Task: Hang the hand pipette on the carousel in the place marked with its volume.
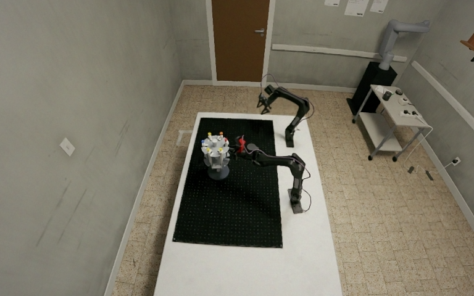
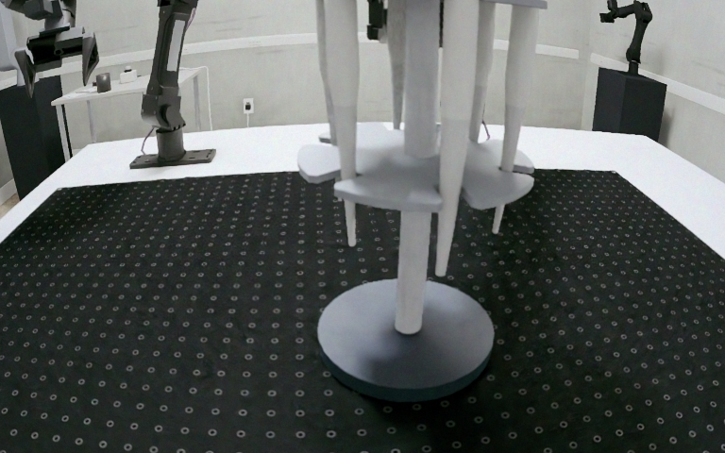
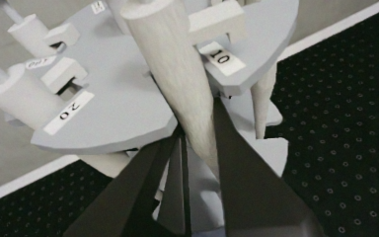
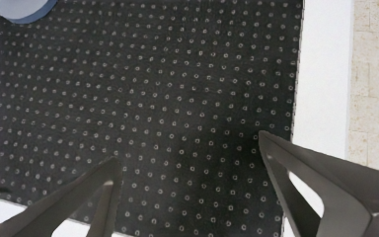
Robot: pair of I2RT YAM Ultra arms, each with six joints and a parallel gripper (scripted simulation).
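The carousel (image 1: 218, 170) (image 2: 406, 352) (image 3: 123, 118) stands on the mat with several pipettes hanging on it. My left gripper (image 1: 232, 150) (image 3: 197, 109) is shut on a white pipette (image 3: 173, 59) at the carousel's edge. Its body leans across the gap between the head plates labelled 20 and 10. Its finger hook (image 3: 217, 22) points right, above the 10 label (image 3: 222, 57). In the top view a red button (image 1: 226, 140) shows beside this gripper. The held pipette's printed volume is not readable. My right gripper (image 1: 261, 109) (image 2: 59, 90) (image 4: 187, 151) is open and empty, well away.
The black mat (image 1: 227, 209) (image 2: 160, 298) (image 4: 207, 74) lies under the carousel. Neighbouring pipettes (image 3: 32, 96) (image 3: 32, 37) hang close on the left in the left wrist view. The white table (image 1: 244, 268) extends beyond the mat.
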